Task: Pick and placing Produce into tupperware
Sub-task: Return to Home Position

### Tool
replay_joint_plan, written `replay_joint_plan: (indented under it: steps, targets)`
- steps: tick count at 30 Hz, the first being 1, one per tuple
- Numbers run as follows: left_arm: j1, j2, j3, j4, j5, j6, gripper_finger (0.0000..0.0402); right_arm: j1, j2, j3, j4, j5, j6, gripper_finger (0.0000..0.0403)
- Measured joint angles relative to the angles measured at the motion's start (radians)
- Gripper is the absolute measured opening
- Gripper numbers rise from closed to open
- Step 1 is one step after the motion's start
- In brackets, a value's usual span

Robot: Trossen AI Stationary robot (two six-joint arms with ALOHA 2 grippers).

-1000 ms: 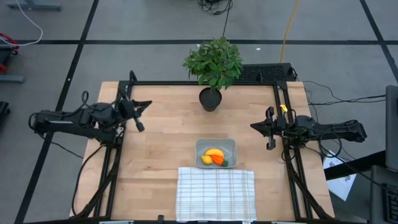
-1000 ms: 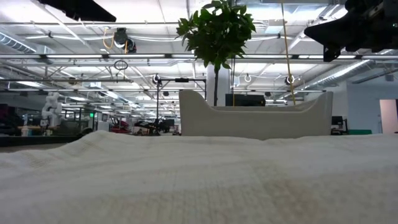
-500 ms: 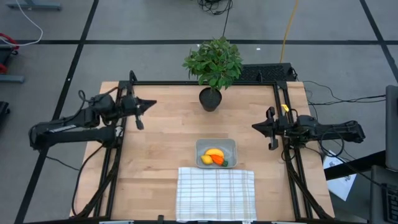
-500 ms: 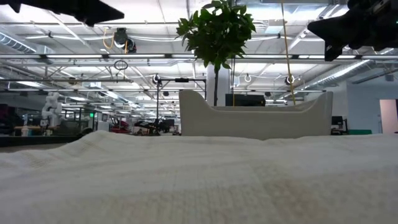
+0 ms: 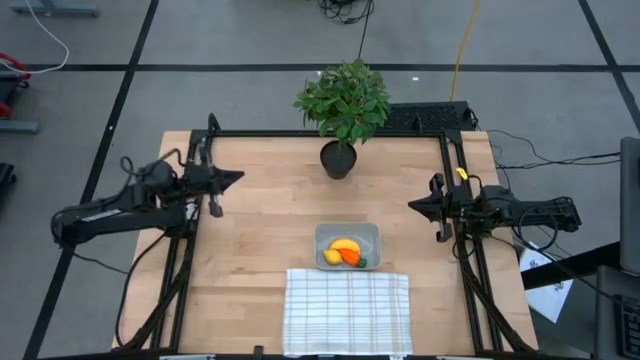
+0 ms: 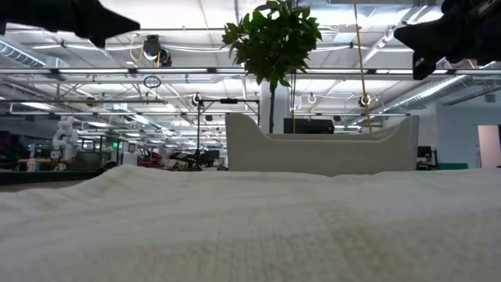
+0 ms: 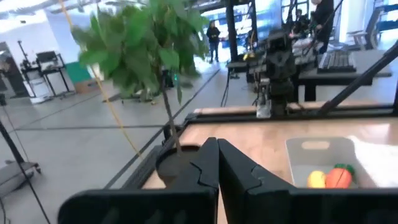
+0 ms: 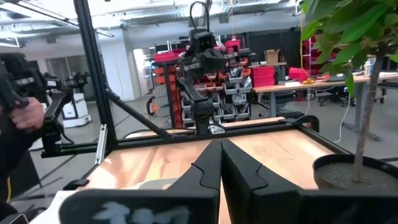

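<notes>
The grey tupperware (image 5: 348,245) sits near the table's middle, just beyond the checked cloth. Inside it lie the yellow banana (image 5: 345,244), the orange carrot (image 5: 351,256) with its green top, and the small lemon (image 5: 331,257). The left wrist view shows the tupperware (image 7: 323,152) with the lemon (image 7: 316,179) and carrot (image 7: 339,177). My left gripper (image 5: 237,176) is shut, raised over the table's left side. My right gripper (image 5: 412,205) is shut, raised at the right side. Both are far from the container.
A potted plant (image 5: 341,110) stands at the table's far middle. A white checked cloth (image 5: 347,310) lies at the near edge, filling the low view's foreground. Bare wood lies left and right of the container. A person's hand (image 8: 25,115) shows beyond the table.
My left gripper has moved slightly toward the near edge and levelled. My right gripper has retreated a little toward the right edge. The produce and container have stayed put.
</notes>
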Motion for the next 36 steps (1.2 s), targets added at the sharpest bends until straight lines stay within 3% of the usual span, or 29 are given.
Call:
replay_joint_plan:
  steps: [6,14,26,30,36]
  targets:
    - [-0.005,0.0,-0.136,0.1,-0.03,-0.006,0.0,0.0,0.007,0.0,0.003,0.0,0.024,0.0]
    - [-0.1,-0.006,-0.147,0.081,-0.049,0.011,0.0,0.0,0.011,-0.027,0.034,0.0,0.052,0.0]
    - [-0.355,-0.006,-0.147,0.03,-0.341,0.086,0.0,0.0,0.012,-0.029,0.031,-0.017,0.039,0.0]
    - [-0.34,-0.006,-0.147,0.031,-0.315,0.133,0.0,0.0,0.012,-0.029,0.03,-0.048,0.009,0.0]
    - [-0.251,-0.006,-0.147,0.032,-0.144,0.167,0.0,0.0,0.012,-0.029,0.03,-0.047,-0.008,0.0]
